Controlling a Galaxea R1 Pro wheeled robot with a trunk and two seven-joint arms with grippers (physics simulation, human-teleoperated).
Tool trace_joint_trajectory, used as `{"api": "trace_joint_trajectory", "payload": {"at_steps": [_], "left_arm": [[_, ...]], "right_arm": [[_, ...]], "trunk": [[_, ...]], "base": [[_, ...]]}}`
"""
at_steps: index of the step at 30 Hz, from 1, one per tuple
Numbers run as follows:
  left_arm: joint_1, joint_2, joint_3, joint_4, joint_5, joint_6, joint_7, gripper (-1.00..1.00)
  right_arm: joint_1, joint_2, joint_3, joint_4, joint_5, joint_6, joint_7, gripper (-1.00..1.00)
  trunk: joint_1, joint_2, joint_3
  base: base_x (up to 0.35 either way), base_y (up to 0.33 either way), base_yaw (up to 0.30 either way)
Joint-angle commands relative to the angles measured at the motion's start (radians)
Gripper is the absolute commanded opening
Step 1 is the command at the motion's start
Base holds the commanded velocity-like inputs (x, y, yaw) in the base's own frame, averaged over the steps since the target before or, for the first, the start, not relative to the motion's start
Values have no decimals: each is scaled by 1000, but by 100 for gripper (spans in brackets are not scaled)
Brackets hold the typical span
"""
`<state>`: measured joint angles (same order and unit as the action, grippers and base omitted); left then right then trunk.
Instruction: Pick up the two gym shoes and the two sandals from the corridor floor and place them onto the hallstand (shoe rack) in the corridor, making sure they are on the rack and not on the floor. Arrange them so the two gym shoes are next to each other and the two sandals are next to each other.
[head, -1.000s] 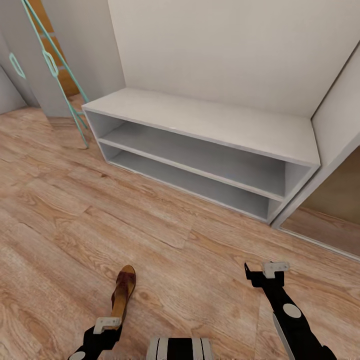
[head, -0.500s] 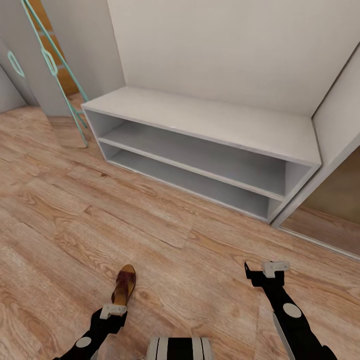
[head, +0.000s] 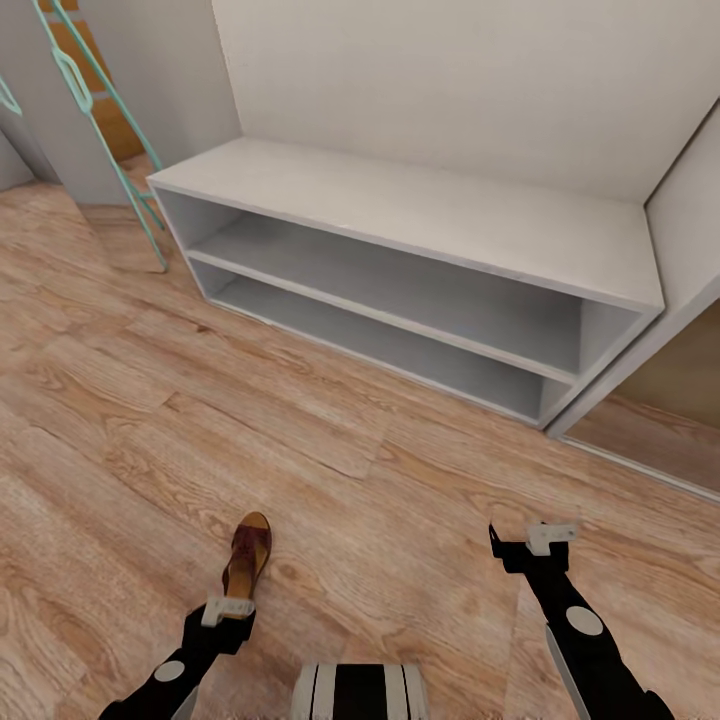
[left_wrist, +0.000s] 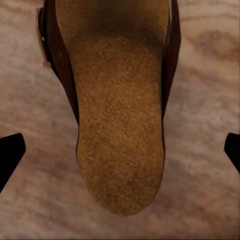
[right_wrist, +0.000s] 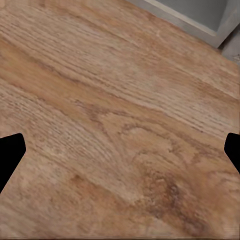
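Sandal: flat on the corridor floor, well apart from the rack's front edge; tan footbed up, dark-brown sides and a small buckle seen in the left wrist view.
Left gripper: just above the sandal's near end; jaws released, dark tips spread wide on either side of the footbed, touching nothing.
Right gripper: above bare planks; jaws released, grasping nothing.
Hallstand: pale-grey, against the wall; two open shelf rows, both bare, top bare.
Mint frame: leaning beside the hallstand's left end.
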<state>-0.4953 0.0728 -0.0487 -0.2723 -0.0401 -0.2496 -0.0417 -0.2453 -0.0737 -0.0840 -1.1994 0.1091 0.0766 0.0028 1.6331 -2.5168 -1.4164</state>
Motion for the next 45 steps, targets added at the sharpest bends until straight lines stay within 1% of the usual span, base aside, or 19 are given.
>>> {"api": "trace_joint_trajectory", "payload": {"at_steps": [1, 11, 16, 23, 34, 45], "left_arm": [[-1, 1, -4, 1, -4, -5, 2, 100], [-1, 3, 0, 2, 0, -11, 2, 100], [0, 3, 0, 2, -1, -12, 2, 100], [0, 4, 1, 1, 1, -14, 3, 100], [0, 5, 3, 1, 5, -16, 3, 100], [0, 4, 6, 1, 7, -18, 5, 100]], "right_arm": [[0, 0, 0, -2, 11, 6, 0, 100], [-1, 0, 0, -2, 11, 6, 0, 100], [0, 0, 0, -3, 11, 6, 0, 100], [0, 0, 0, -7, 11, 6, 0, 100], [0, 0, 0, -8, 11, 6, 0, 100], [0, 0, 0, -8, 11, 6, 0, 100]], "trunk": [[0, -1, -6], [5, -3, -60], [5, -3, -65], [5, -3, -67], [10, -5, -110], [10, -5, -110]], "base": [[0, 0, 0], [0, 0, 0], [0, 0, 0], [0, 0, 0], [0, 0, 0], [0, 0, 0]]}}
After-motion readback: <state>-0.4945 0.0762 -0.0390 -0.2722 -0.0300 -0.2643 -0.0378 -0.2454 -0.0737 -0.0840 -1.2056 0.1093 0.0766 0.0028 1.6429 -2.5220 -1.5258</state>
